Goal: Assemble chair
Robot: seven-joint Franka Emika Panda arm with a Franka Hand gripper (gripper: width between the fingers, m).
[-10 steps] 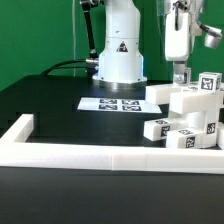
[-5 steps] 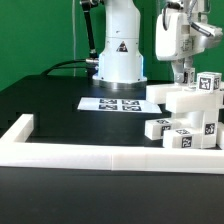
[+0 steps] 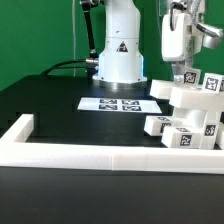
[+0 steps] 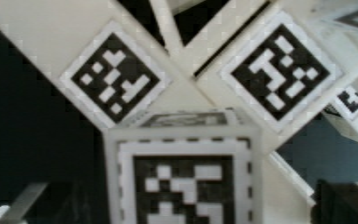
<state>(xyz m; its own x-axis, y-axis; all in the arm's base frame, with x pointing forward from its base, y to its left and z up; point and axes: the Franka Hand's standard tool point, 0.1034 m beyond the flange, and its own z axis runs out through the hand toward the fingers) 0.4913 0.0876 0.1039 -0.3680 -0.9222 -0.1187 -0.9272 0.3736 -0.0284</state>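
Note:
The chair parts point(image 3: 190, 108) are chunky white tagged blocks stacked at the exterior view's right. Two smaller tagged pieces point(image 3: 158, 127) lie in front of them. My gripper point(image 3: 185, 76) hangs over the top of the stack, just behind a tagged cube point(image 3: 210, 84). In the wrist view my gripper point(image 4: 188, 205) stands open, its fingers far apart at the picture's edges. A white tagged block point(image 4: 185, 170) sits between them, and I cannot tell if they touch it. Beyond it are two angled tagged faces point(image 4: 114, 75).
The marker board point(image 3: 113, 103) lies flat in front of the robot base point(image 3: 118, 55). A long white border rail point(image 3: 100, 156) runs along the table's near side and turns back at the exterior view's left.
The fingers have spread from partly open to wide open. The gripper has stayed at about the same height over the stack.

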